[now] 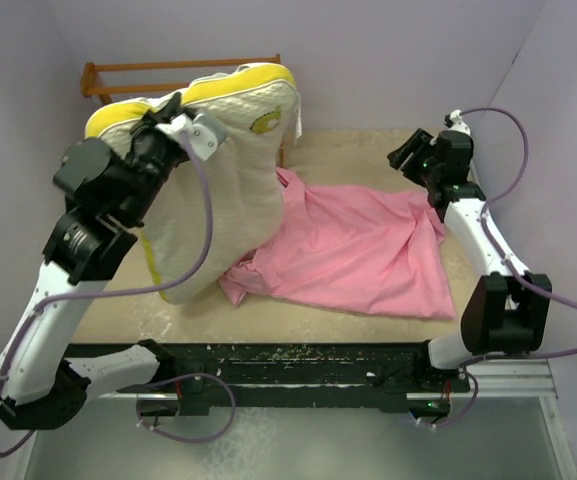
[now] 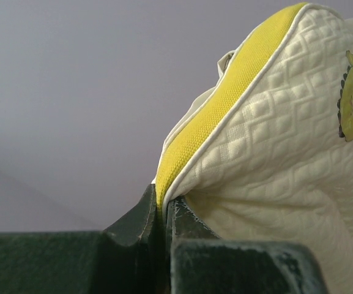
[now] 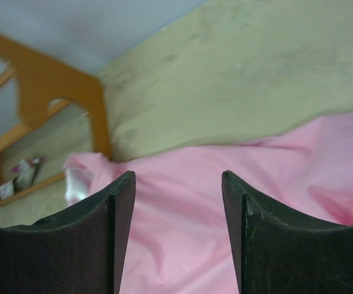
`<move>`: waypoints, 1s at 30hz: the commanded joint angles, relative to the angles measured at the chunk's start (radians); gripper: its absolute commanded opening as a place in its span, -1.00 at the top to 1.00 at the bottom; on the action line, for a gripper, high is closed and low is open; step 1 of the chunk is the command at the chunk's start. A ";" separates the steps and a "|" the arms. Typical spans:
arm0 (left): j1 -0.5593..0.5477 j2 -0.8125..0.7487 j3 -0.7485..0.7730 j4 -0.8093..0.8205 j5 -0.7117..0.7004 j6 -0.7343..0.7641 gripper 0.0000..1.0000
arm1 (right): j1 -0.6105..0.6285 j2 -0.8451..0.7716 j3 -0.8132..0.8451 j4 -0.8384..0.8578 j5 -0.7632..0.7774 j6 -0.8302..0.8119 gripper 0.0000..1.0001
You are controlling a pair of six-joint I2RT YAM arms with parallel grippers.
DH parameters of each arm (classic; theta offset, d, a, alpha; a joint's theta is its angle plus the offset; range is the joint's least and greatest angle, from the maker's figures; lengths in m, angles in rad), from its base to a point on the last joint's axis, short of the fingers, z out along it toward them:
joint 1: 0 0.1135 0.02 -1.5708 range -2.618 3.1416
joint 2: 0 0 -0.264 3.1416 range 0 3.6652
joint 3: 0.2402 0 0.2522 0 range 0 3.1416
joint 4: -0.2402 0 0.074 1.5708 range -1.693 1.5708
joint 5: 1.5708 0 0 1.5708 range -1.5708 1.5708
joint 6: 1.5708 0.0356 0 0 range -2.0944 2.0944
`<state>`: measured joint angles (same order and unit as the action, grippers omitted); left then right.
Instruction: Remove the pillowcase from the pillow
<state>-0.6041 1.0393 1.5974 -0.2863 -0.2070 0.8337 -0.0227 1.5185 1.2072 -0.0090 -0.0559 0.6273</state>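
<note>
Between lilac walls [image 1: 368, 50], left fingers [image 2: 144, 215] pinch the pillow [image 1: 238, 170]; right fingers [image 3: 118, 211], parted, seemingly clear the pillowcase [image 1: 358, 250] on the tan table [image 1: 353, 150].

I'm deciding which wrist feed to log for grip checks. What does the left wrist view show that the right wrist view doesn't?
Only the left wrist view: the cream pillow, its yellow edging pinched in the shut left gripper. Only the right wrist view: the pink pillowcase lying on the table, a wooden rack behind, and the open right gripper holding nothing. Both: dark fingers in the foreground and a pale wall behind.
</note>
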 commanded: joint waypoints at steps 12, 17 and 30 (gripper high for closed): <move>0.001 0.115 0.091 0.028 -0.145 -0.194 1.00 | 0.034 -0.301 -0.219 -0.003 -0.040 -0.046 -0.47; 0.210 0.141 0.017 -0.224 -0.110 -0.165 1.00 | 0.041 -0.354 -0.304 -0.014 -0.028 -0.062 -0.49; 0.563 -0.039 -0.442 -0.325 0.021 0.097 1.00 | 0.083 -0.379 -0.383 -0.034 0.000 -0.076 -0.54</move>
<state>-0.0635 1.1099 1.1812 -0.6018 -0.2394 0.8135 0.0475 1.1561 0.8444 -0.0593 -0.0692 0.5690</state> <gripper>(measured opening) 0.042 0.765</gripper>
